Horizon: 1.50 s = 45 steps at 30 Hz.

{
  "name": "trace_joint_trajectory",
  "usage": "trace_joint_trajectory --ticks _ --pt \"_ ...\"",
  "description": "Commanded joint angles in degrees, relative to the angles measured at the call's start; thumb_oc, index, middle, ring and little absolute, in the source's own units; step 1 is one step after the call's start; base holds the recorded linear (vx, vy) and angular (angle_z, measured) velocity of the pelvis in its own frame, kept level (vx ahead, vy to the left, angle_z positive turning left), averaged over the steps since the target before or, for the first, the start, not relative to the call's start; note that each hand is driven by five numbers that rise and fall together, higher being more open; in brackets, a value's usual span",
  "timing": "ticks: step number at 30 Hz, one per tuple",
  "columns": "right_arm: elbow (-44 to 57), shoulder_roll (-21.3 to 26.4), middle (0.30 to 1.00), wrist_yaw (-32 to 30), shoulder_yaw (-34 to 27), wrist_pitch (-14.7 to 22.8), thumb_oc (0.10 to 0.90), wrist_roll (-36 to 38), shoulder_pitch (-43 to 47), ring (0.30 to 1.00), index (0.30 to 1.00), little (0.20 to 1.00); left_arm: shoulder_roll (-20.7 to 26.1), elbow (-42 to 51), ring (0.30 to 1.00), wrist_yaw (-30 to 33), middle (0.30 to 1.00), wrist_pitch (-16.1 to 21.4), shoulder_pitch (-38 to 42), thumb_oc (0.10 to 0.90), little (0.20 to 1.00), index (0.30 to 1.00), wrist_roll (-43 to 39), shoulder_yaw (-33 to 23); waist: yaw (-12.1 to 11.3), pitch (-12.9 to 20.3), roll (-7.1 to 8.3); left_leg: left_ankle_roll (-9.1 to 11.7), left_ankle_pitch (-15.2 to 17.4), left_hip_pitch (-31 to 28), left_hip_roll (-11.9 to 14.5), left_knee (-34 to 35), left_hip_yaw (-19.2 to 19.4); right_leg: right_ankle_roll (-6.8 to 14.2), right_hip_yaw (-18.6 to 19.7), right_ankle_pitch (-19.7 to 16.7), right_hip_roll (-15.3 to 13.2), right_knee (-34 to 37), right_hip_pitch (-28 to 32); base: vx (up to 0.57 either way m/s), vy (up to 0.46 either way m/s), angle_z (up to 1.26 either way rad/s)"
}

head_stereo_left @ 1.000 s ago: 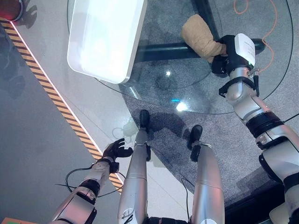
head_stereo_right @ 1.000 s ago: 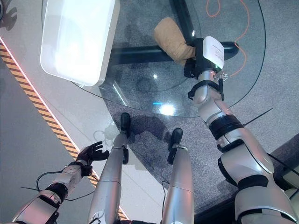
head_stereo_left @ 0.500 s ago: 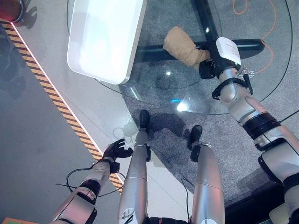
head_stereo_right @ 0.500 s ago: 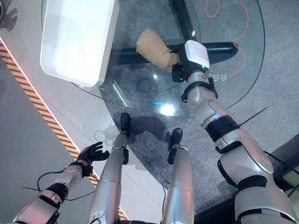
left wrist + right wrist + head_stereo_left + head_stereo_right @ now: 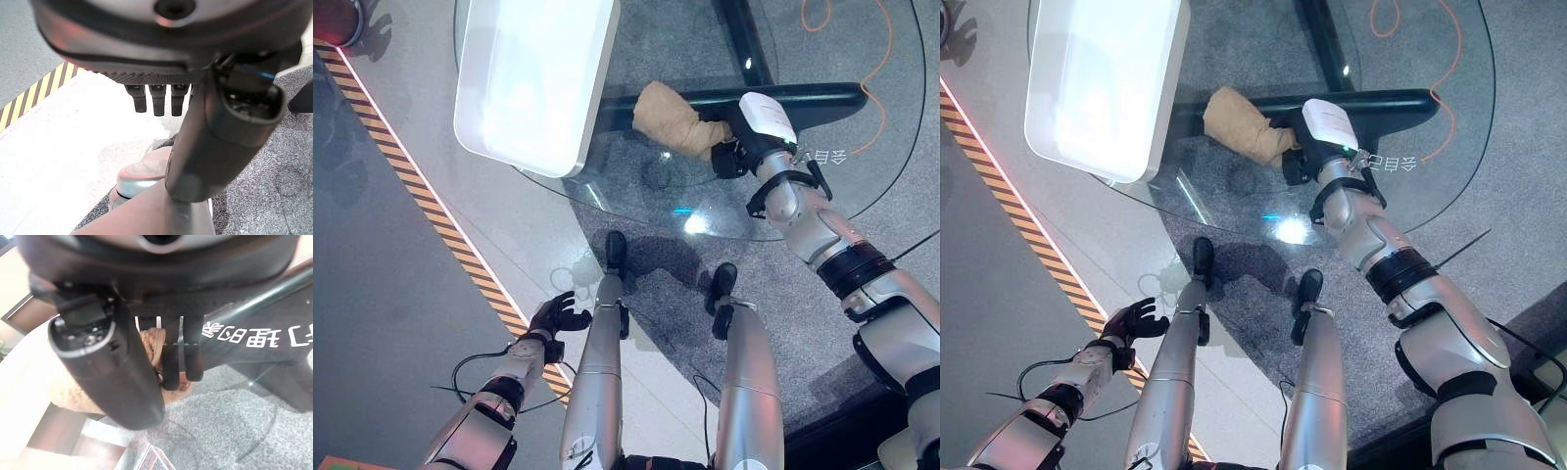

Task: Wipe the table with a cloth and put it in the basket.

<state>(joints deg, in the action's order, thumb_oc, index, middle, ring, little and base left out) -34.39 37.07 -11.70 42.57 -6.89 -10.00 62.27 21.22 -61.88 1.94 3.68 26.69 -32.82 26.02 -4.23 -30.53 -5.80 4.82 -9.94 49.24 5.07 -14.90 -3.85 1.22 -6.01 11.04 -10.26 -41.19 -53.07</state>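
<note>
A tan cloth (image 5: 668,116) lies bunched on the round glass table (image 5: 729,211), close to the long white basket (image 5: 533,83) at the table's left. My right hand (image 5: 726,152) is shut on the cloth's right end. The right wrist view has its fingers (image 5: 178,362) and thumb curled round the cloth (image 5: 149,340). My left hand (image 5: 558,315) hangs low beside the floor, away from the table, with its fingers (image 5: 156,100) relaxed and holding nothing.
Through the glass I see the table's dark crossed base (image 5: 803,95) and an orange cable (image 5: 881,59) on the floor. A yellow and black striped line (image 5: 421,196) runs across the floor at the left. The basket overhangs the table's left rim.
My right hand has dragged the cloth leftward across the glass, toward the basket and slightly nearer me. The left hand has stayed put.
</note>
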Motion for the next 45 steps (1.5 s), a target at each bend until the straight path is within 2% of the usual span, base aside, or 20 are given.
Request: trace_joint_trajectory --ticks 1,9,15,22,29,39,45 --pt "7.2 -4.8 0.300 4.8 5.4 5.5 0.100 -1.0 -3.7 0.300 0.300 0.200 -1.8 -0.6 0.900 0.1 0.900 -0.1 -1.7 0.800 0.900 0.900 1.1 -0.6 0.0 0.7 0.47 -3.1 7.8 0.7 -2.2 -9.9 2.0 2.4 -0.5 -11.2 -1.5 12.6 1.5 0.00 0.000 0.00" --pt "6.7 -5.3 0.300 5.8 5.6 6.1 0.100 -1.1 -4.0 0.300 0.300 0.200 -1.9 -0.6 0.900 0.2 0.900 0.3 -1.6 0.800 0.900 0.900 0.9 -1.1 -0.2 0.7 0.58 -3.0 7.7 0.3 -2.2 -9.8 1.6 2.4 -0.4 -11.2 -1.6 12.6 1.8 0.00 0.000 0.00" --pt "6.0 -5.4 0.300 3.4 5.3 5.1 0.100 -0.5 -4.2 0.300 0.300 0.200 -1.8 -0.7 0.900 0.1 0.900 0.7 -1.3 0.800 0.900 0.900 -0.3 -1.3 -0.1 0.7 0.33 -3.0 7.6 0.1 -2.2 -9.8 1.7 2.4 -0.3 -11.2 -1.7 12.6 2.0 0.00 0.000 0.00" --pt "4.0 -5.2 0.300 -4.1 1.8 4.1 0.100 6.6 -3.8 0.300 0.300 0.200 -1.6 0.5 0.900 2.8 0.900 4.5 -0.7 0.800 0.900 0.900 -6.4 -3.7 -0.1 0.7 0.12 -2.9 7.4 0.0 -1.9 -9.6 1.7 2.3 0.0 -11.1 -1.6 12.3 2.0 0.00 0.000 0.00" --pt "4.9 -6.2 0.300 -12.5 -7.1 6.7 0.100 13.9 -5.0 0.300 0.300 0.200 -1.6 5.6 0.900 11.7 0.900 10.9 1.2 0.800 0.900 0.900 -14.8 -10.3 0.1 0.7 0.57 -3.0 7.5 0.3 -1.9 -9.5 1.3 2.4 0.4 -10.6 -0.8 11.5 1.5 0.00 0.000 0.00" --pt "15.9 -6.0 0.300 -16.3 -14.9 8.8 0.100 14.8 -9.4 0.300 0.300 0.200 0.4 10.5 0.900 17.9 0.900 20.0 4.3 0.800 0.900 0.900 -20.7 -18.3 1.4 0.7 2.41 -3.1 7.6 0.9 -1.6 -9.5 1.1 2.5 1.0 -10.0 0.5 11.2 1.2 0.00 0.000 0.00" --pt "22.8 -6.0 0.300 -17.0 -18.2 10.9 0.100 12.6 -12.7 0.300 0.300 0.200 1.0 13.4 0.900 17.8 0.900 24.0 5.4 0.800 0.900 0.900 -25.3 -21.6 2.2 0.7 3.10 -3.1 7.6 0.9 -1.5 -9.2 1.1 2.5 1.2 -9.9 0.8 11.4 1.3 0.00 0.000 0.00"
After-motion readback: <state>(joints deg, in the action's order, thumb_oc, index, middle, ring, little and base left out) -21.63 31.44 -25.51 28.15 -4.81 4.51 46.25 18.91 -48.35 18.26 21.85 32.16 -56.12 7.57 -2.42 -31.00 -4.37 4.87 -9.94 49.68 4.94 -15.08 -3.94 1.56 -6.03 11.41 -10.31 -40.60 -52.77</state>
